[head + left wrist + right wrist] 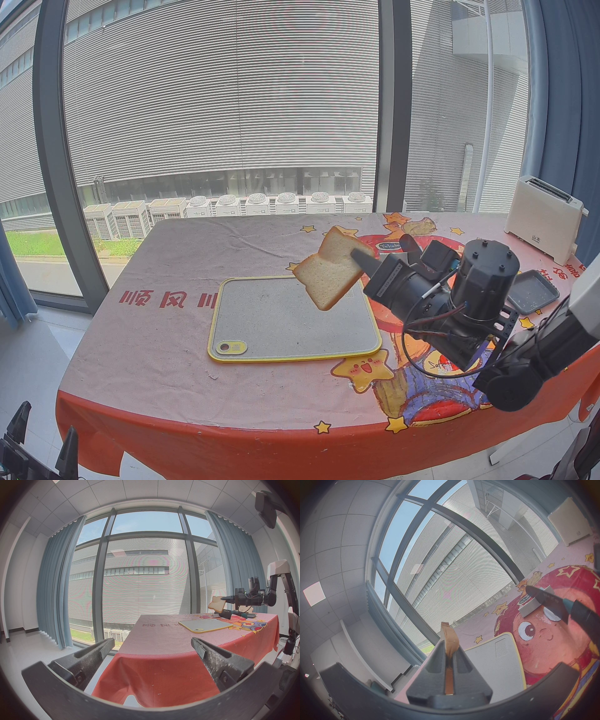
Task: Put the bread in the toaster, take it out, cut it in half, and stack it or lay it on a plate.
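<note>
Right gripper [357, 256] hung over the table's right half with its two fingers pressed shut on one edge of the bread [328, 269]. The slice was held in the air, tilted, above the far right corner of the cutting board and clear of its surface. From the right wrist camera the bread [449, 639] showed edge-on, its brown crust pinched between the dark fingers [434, 664]. Left gripper [152, 642] sat low, off the table's near left corner, with its fingers spread wide and nothing between them.

Largest in the scene was the table [187, 375], covered by an orange and pink cloth printed with stars and a cartoon face. On its middle lay the cutting board [275, 325], grey with a yellow rim and flat on the cloth. At the far right corner stood the toaster [544, 219], white and upright, well apart from the board. Just nearer than the toaster lay the plate [531, 290], a small dark square dish. Between board and toaster, on the far side of the right arm, a knife [547, 598] with a dark blade and teal handle rested with its blade across a small white block [532, 606].
</note>
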